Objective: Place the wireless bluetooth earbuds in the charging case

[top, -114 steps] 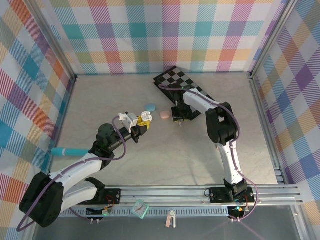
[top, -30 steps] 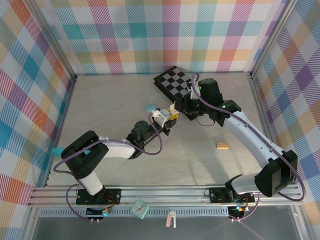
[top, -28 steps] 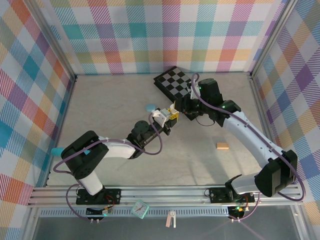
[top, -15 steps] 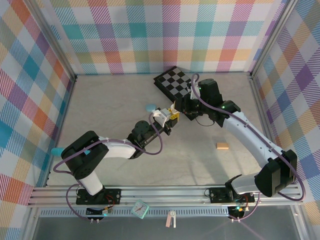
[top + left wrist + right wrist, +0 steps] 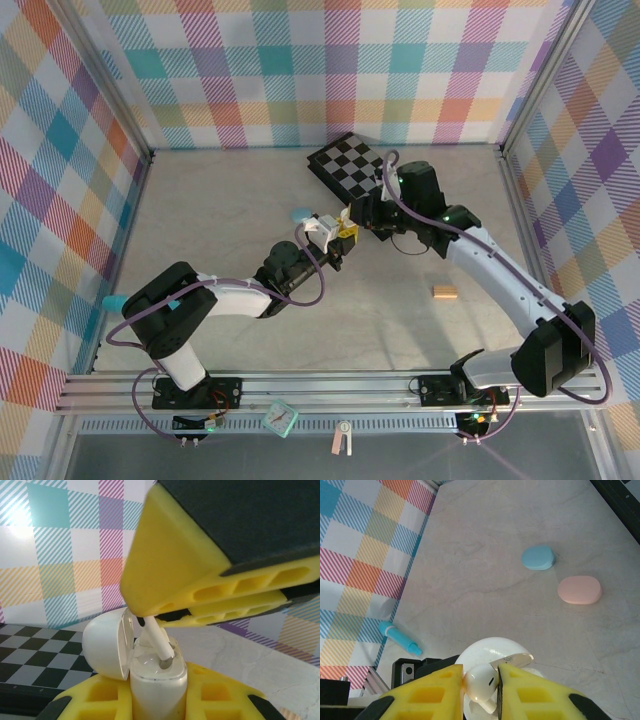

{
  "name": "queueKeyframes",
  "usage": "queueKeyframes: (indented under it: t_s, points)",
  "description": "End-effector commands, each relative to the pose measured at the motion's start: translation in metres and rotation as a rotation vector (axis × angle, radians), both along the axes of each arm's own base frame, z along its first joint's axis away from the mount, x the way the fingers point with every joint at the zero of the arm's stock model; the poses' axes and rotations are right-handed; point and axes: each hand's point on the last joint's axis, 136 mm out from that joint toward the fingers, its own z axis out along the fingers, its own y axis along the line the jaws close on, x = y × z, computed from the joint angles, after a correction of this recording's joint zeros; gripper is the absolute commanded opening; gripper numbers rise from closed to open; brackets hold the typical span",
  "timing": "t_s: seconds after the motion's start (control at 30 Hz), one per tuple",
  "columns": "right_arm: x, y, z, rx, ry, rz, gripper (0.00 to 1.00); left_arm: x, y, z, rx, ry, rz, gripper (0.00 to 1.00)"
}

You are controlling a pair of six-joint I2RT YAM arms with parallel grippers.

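Note:
My left gripper (image 5: 157, 702) is shut on a white charging case (image 5: 157, 682), held upright with its lid (image 5: 107, 642) swung open to the left. My right gripper (image 5: 481, 690) is shut on a white earbud (image 5: 481, 680) just above the case. The earbud's stem (image 5: 159, 642) slants down and its tip touches the top of the case at a slot. In the top view the left gripper (image 5: 333, 238) and the right gripper (image 5: 352, 218) meet near the table's middle, in front of the checkerboard.
A pale blue oval case (image 5: 538, 558) and a pink oval case (image 5: 579, 590) lie on the table beyond the grippers. A black-and-white checkerboard (image 5: 350, 165) sits at the back. A small orange piece (image 5: 445, 291) lies to the right, and a teal pen (image 5: 113, 302) at the left wall.
Since the earliest frame both arms have come together mid-table. Over the last second the right gripper has hardly moved, staying with the earbud at the open case.

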Motion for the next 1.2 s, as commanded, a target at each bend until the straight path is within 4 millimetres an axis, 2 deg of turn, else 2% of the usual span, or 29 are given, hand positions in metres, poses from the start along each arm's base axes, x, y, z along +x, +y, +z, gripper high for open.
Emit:
queueKeyframes:
  t_s: [0.0, 0.37, 0.73, 0.83, 1.0, 1.17]
  points:
    - [-0.004, -0.005, 0.002, -0.021, -0.035, 0.001, 0.24, -0.007, 0.003, 0.057, -0.14, -0.082, -0.005, 0.0]
    - [-0.006, -0.006, 0.003, -0.023, -0.067, 0.012, 0.23, -0.007, 0.005, 0.064, -0.163, -0.077, -0.005, 0.0]
    - [-0.011, -0.013, -0.004, -0.05, -0.058, 0.001, 0.27, -0.007, 0.005, 0.071, -0.181, -0.084, 0.0, 0.0]
    - [-0.013, -0.009, -0.001, -0.033, -0.054, 0.021, 0.32, -0.007, 0.004, 0.071, -0.181, -0.086, -0.006, 0.0]
    - [-0.016, -0.006, 0.015, 0.008, -0.091, 0.037, 0.49, -0.007, 0.004, 0.068, -0.176, -0.086, -0.005, 0.0]
    - [-0.016, -0.016, 0.027, 0.009, -0.137, -0.013, 0.59, -0.008, 0.006, 0.061, -0.151, -0.086, -0.007, 0.0]
